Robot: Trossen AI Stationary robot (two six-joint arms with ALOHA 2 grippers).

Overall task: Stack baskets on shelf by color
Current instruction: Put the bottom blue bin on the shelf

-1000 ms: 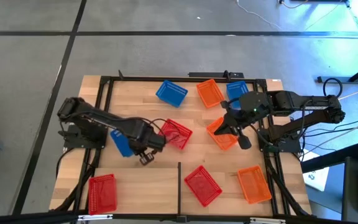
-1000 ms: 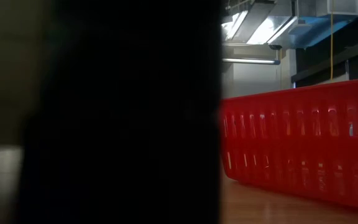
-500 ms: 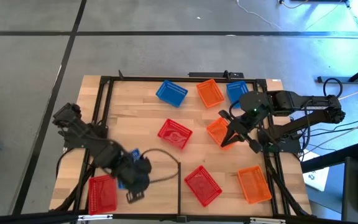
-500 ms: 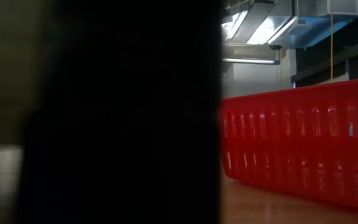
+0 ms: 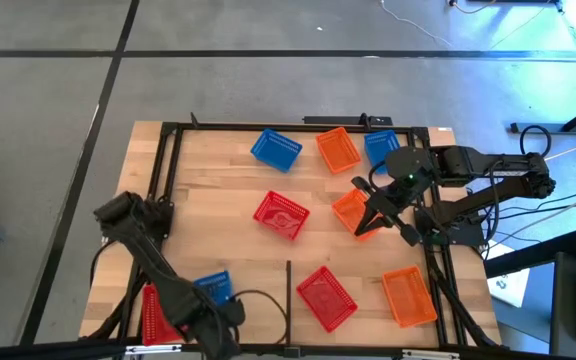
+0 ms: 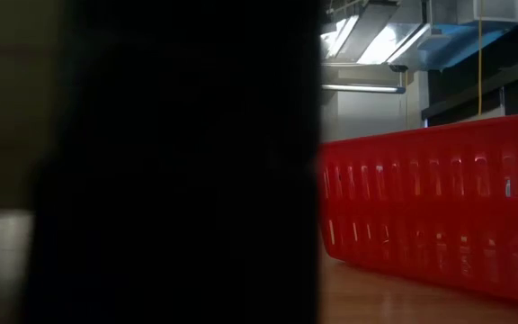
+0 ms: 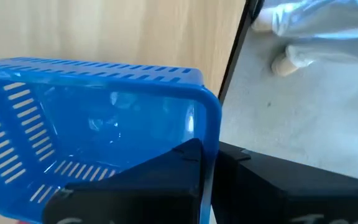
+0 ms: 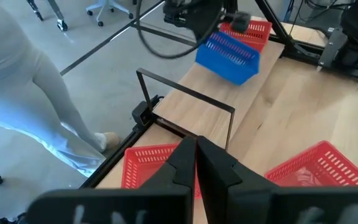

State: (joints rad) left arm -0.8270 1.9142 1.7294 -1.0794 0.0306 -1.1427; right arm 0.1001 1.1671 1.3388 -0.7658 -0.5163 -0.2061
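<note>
The striped-plank surface (image 5: 218,190) carries most of the baskets, and the divider bar (image 5: 288,298) on the shelf (image 5: 258,283) is our landmark. Left of that bar hangs the left gripper (image 5: 213,312), fingers clamped on the rim of a blue basket (image 5: 212,287), which rides tilted above the shelf, just beside a red basket (image 5: 164,311) lying further left. On the bar's right sit another red basket (image 5: 326,297) and, beyond it, an orange basket (image 5: 408,296). Well up the surface from the bar, the right gripper (image 5: 373,222) hovers at a second orange basket (image 5: 352,212), fingers closed, though I cannot tell whether they grip it. The danger: that blue basket is held by one edge only, so it could swing, slip, or land overlapping the red one and spoil the colour sorting.
</note>
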